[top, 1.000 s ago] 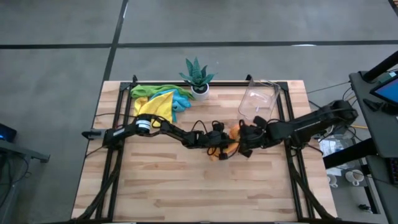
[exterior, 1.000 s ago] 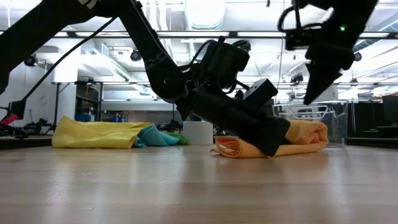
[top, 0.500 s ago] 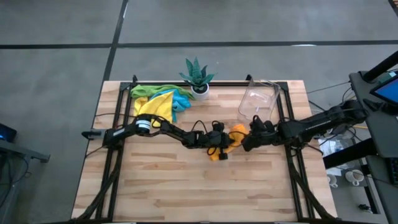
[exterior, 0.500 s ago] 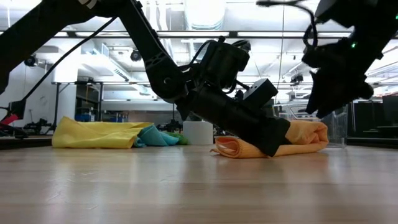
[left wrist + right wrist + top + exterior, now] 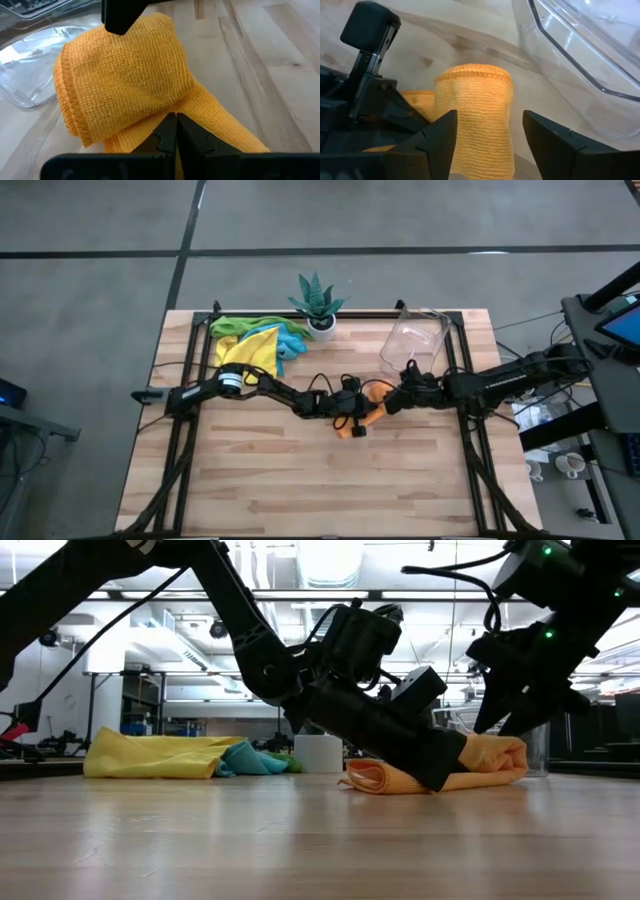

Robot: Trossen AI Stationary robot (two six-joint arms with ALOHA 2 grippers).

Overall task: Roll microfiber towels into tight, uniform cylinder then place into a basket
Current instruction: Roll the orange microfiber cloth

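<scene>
One orange towel (image 5: 374, 402) lies partly rolled near the middle of the wooden table (image 5: 300, 480), with a loose tail trailing out from the roll toward the left arm. The left gripper (image 5: 175, 132) has its two fingers pressed together, pinching that flat tail of the orange towel against the tabletop, as its own wrist view shows.

The right gripper (image 5: 487, 132) stands over the rolled end of the same towel with its two fingers (image 5: 437, 135) spread wide, one on each side of the roll (in the right wrist view a gap shows only on the right side, so it straddles the roll rather than clamps it).

One basket (image 5: 413, 343), clear plastic and holding nothing, sits just beyond the roll toward the table's far right part; its rim shows beside the towel in both wrist views, near but not touching.

Three more towels lie heaped together at the far left corner: one green (image 5: 232, 327), one yellow (image 5: 256, 348) and one light blue (image 5: 293, 340), all unrolled and overlapping one another. That makes four towels in all, one of each colour.

One potted plant (image 5: 319, 301) in a white pot stands at the far edge between the heap and the basket.

Two arms reach in, meeting at the orange towel.
</scene>
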